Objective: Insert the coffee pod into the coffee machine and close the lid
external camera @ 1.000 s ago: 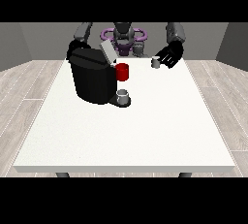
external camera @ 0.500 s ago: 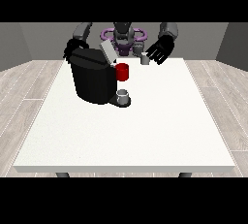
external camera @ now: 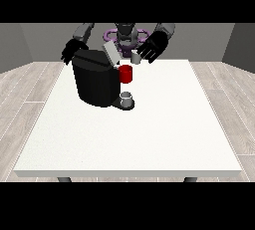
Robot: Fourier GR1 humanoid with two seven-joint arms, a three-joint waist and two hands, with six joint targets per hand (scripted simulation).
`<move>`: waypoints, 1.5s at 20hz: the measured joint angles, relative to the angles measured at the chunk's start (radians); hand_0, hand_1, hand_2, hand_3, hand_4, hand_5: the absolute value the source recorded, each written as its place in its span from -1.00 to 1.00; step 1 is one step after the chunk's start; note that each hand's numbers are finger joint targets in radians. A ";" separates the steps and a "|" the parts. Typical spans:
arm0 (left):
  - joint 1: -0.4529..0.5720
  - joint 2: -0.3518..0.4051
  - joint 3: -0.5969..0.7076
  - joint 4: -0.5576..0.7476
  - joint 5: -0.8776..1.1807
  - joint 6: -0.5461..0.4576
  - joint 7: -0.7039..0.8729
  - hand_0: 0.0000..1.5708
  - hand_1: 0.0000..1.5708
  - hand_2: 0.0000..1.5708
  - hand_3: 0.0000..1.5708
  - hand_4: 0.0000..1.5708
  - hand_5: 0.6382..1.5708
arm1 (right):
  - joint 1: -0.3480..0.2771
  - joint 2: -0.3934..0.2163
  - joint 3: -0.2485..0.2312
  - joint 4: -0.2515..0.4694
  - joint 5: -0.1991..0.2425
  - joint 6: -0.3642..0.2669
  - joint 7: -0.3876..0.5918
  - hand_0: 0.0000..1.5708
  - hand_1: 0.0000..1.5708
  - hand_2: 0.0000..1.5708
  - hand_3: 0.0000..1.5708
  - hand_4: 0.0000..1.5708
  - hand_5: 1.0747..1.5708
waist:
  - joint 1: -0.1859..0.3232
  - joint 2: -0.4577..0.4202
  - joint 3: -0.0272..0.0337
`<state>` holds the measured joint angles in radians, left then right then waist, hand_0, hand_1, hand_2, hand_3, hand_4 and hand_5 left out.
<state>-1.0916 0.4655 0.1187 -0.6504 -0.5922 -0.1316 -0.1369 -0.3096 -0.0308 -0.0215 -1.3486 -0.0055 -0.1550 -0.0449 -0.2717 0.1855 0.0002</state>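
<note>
A black coffee machine [external camera: 94, 82] stands at the table's left back, with a red front part [external camera: 126, 73] and a grey cup [external camera: 127, 98] on its base. Its grey lid [external camera: 110, 53] is tilted up and open. The hand at the view's right [external camera: 153, 47] is raised above the table with its fingers curled round a small grey coffee pod [external camera: 135, 58], just right of the open lid. The hand at the view's left [external camera: 71, 51] hangs behind the machine's far left corner, with its fingers too small to read.
The white table [external camera: 149, 134] spreads wide in front of and to the right of the machine. The robot's torso [external camera: 127, 35] stands behind the table's far edge. Wooden floor surrounds the table.
The hand at the view's right has lifted the pod off the table and carried it leftward, toward the machine's open lid. The other hand has drifted a little leftward.
</note>
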 measured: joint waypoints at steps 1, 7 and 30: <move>-0.013 0.001 0.000 -0.002 -0.001 -0.004 0.004 0.63 0.63 0.70 0.61 -0.34 1.00 | -0.003 -0.003 -0.006 0.004 -0.003 0.003 -0.009 -1.00 -1.00 -1.00 -1.00 -0.42 1.00 | -0.001 0.008 -0.0001; -0.050 -0.005 -0.003 -0.004 -0.016 -0.004 0.020 0.63 0.63 0.66 0.57 -0.38 1.00 | -0.022 -0.017 -0.030 0.013 -0.015 0.008 -0.025 -1.00 -1.00 -1.00 -1.00 -0.39 1.00 | -0.004 0.035 0.0000; -0.085 -0.016 -0.001 0.031 -0.048 -0.020 0.003 0.48 0.48 0.58 0.51 -0.36 1.00 | -0.021 -0.021 -0.044 -0.008 -0.036 0.013 -0.029 -1.00 -1.00 -1.00 -1.00 -0.45 1.00 | -0.018 0.072 0.0001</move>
<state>-1.1770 0.4493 0.1175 -0.6191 -0.6401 -0.1511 -0.1335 -0.3308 -0.0513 -0.0658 -1.3568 -0.0419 -0.1422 -0.0736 -0.2897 0.2575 0.0003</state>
